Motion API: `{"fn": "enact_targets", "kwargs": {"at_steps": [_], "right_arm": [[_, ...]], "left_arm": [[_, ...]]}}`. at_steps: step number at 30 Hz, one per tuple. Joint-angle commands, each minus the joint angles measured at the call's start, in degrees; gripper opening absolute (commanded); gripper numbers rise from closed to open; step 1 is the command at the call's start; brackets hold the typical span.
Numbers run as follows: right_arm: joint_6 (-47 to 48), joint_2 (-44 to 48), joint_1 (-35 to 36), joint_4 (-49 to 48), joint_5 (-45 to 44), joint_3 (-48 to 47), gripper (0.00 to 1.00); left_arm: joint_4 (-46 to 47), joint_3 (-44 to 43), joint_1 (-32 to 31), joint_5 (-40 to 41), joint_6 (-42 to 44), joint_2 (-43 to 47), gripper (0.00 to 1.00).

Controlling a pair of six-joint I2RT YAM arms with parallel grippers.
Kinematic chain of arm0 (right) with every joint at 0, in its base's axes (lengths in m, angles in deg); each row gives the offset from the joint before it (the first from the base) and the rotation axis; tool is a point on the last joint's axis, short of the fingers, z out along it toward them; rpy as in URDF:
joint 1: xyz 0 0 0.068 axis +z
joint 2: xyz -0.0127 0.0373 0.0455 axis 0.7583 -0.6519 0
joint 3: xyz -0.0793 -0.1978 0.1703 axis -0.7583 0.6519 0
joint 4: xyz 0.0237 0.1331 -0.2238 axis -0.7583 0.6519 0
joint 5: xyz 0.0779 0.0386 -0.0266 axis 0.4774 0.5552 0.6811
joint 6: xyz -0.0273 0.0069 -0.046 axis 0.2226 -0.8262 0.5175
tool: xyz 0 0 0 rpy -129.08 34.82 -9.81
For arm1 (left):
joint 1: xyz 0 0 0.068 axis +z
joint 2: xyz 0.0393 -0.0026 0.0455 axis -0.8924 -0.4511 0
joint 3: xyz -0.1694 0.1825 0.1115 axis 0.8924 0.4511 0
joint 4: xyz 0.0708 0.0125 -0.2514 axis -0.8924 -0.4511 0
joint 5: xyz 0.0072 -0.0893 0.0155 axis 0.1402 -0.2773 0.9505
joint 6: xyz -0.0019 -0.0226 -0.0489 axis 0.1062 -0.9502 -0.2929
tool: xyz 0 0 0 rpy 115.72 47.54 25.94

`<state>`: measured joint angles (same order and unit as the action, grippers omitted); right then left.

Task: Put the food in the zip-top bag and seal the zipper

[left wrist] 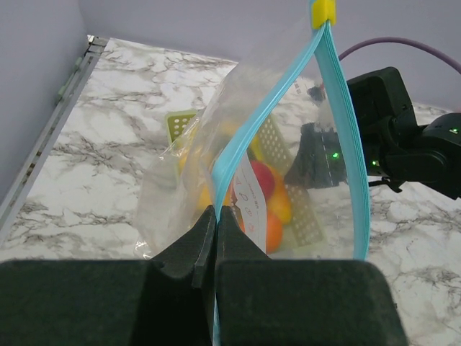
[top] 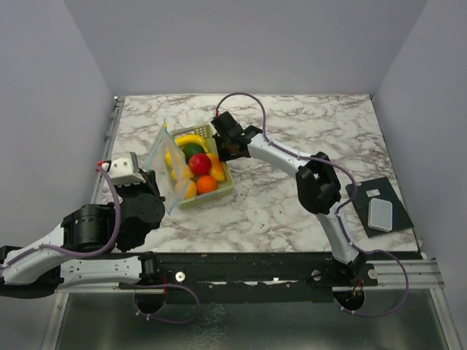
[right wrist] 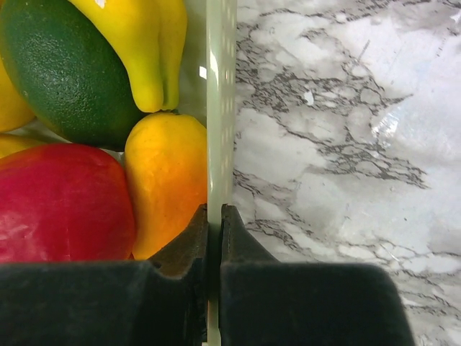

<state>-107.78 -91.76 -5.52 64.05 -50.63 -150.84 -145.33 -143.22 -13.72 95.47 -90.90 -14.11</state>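
Observation:
The clear zip-top bag [top: 166, 164] hangs in the air over the left side of the pale green basket [top: 219, 191], its mouth held open. My left gripper [top: 155, 173] is shut on the light blue zipper [left wrist: 270, 108] at one lip of the bag [left wrist: 189, 180]; a yellow slider [left wrist: 323, 11] sits at the strip's top. The food lies in the basket: red apple [top: 200, 163], orange [top: 206, 184], banana [top: 191, 139], dark green piece [top: 192, 150]. My right gripper [top: 228, 149] is shut on the basket's wall [right wrist: 220, 86], beside the green piece [right wrist: 65, 72], banana [right wrist: 144, 43] and apple [right wrist: 61, 202].
A dark pad [top: 394, 193] with a pale rectangular block [top: 381, 214] lies at the table's right edge. Grey walls enclose the marble table on the left, back and right. The right arm [top: 292, 157] reaches across the middle to the basket.

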Motion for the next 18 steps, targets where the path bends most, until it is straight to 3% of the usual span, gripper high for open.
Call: {"fn": "enact_targets", "kwargs": {"at_steps": [1,18], "right_arm": [[1.73,4.84,-0.27,1.13,-3.12,5.86,0.01],[3.81,24.77,-4.45,-5.47,-5.08,34.17,0.01]], "left_arm": [[0.16,1.22,-0.26,-1.27,-0.62,-1.36,0.00],[5.02,4.09,-0.25,-4.01,-0.30,-5.54,0.00]]}}
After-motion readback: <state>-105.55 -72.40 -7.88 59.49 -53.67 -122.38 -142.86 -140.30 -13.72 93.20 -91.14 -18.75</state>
